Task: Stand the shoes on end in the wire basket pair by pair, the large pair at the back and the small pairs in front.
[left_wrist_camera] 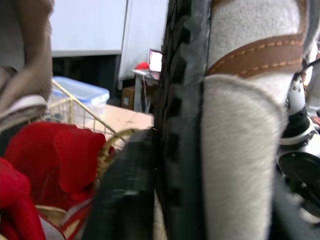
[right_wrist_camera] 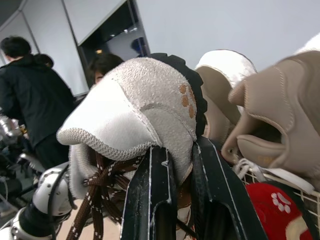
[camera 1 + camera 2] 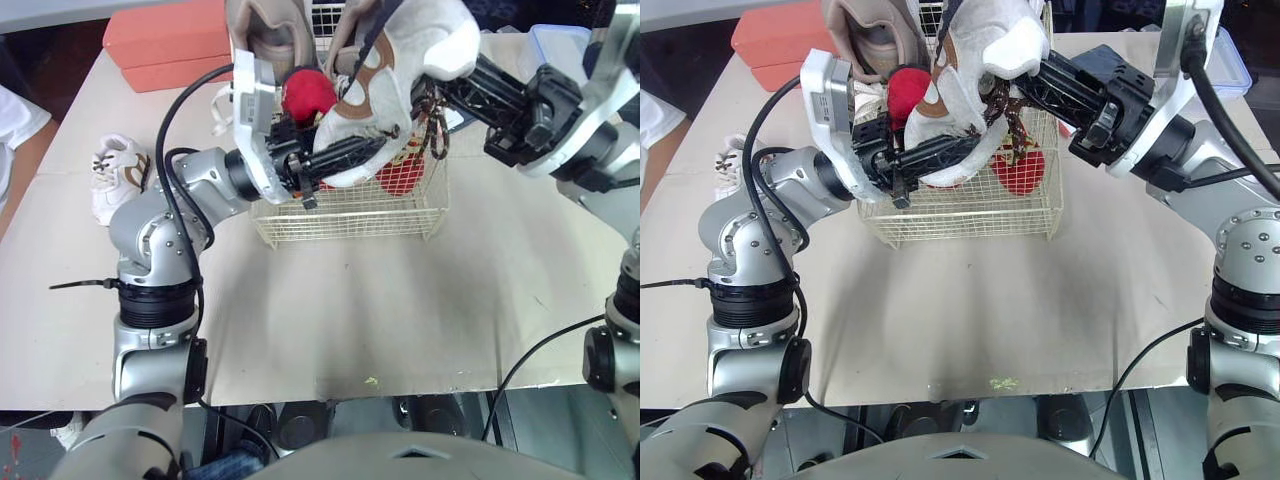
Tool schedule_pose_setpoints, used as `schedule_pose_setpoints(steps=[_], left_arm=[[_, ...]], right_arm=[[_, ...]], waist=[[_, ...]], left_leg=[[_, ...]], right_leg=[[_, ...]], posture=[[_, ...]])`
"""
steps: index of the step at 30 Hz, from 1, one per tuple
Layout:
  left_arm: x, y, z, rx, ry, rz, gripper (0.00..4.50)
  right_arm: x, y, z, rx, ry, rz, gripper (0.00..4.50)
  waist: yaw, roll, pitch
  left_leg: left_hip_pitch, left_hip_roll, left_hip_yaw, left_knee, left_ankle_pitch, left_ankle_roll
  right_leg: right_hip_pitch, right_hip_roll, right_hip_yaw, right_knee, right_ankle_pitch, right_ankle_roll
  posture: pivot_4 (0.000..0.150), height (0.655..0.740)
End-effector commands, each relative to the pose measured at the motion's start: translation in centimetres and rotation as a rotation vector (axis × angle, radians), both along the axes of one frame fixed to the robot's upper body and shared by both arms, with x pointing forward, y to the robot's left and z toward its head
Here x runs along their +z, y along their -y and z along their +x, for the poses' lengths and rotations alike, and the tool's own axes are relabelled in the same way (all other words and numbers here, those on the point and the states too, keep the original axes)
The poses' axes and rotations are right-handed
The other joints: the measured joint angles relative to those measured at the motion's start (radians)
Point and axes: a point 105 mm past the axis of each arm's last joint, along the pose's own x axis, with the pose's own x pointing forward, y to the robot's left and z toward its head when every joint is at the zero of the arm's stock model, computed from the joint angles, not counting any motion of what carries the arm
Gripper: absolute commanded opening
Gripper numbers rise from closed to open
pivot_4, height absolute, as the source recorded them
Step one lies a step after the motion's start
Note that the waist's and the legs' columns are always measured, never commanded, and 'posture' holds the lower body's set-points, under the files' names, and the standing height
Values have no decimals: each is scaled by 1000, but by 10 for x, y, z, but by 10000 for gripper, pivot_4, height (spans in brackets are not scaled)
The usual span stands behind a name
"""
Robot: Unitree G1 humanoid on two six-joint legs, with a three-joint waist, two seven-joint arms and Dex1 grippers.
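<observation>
A white suede boot (image 3: 400,60) with brown laces and a black sole hangs tilted over the wire basket (image 3: 350,222). Both grippers are on it. My right gripper (image 2: 177,152) is shut on the boot's collar from the right. My left gripper (image 3: 372,148) is opening on its lower part, with the sole pressed against one finger (image 1: 125,190). Two large beige shoes (image 3: 268,30) stand on end at the back of the basket. Small red shoes (image 3: 308,92) sit in front of them, partly hidden by the boot. A single white shoe (image 3: 118,172) lies on the table at the left.
Orange boxes (image 3: 165,40) lie at the back left of the table. A clear plastic container (image 3: 560,45) stands at the back right. The tan table (image 3: 380,320) stretches bare in front of the basket. People (image 2: 30,95) stand beyond the table.
</observation>
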Motion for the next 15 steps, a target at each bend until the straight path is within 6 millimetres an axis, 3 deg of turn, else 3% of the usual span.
schedule_pose_setpoints(steps=[1,3,4,8,15], left_arm=[[8,-15,0,99,109,67,34576],[3,-24,-3,130,154,185,43262],[1,-26,-5,134,166,221,44262],[11,-39,-12,165,185,301,44262],[17,-39,-30,158,164,329,44262]], right_arm=[[21,11,-7,-83,93,56,0],[22,17,-1,-161,104,51,0],[22,18,1,-185,108,44,0],[12,21,8,-276,120,0,0],[-34,12,-4,-268,125,-220,0]], waist=[[0,0,0],[-1,0,0],[-1,0,0],[4,0,0],[4,0,0]], left_leg=[[0,0,0,0,0,0],[0,0,0,0,0,0],[0,0,0,0,0,0],[0,0,0,-1,0,0],[0,0,0,-1,0,0]], right_leg=[[0,0,0,0,0,0],[0,0,0,0,0,0],[0,0,0,0,0,0],[-1,4,0,0,0,0],[0,3,0,-1,0,0]], posture=[[1500,7400],[1500,7400],[1500,7400],[1500,7400],[1500,7400]])
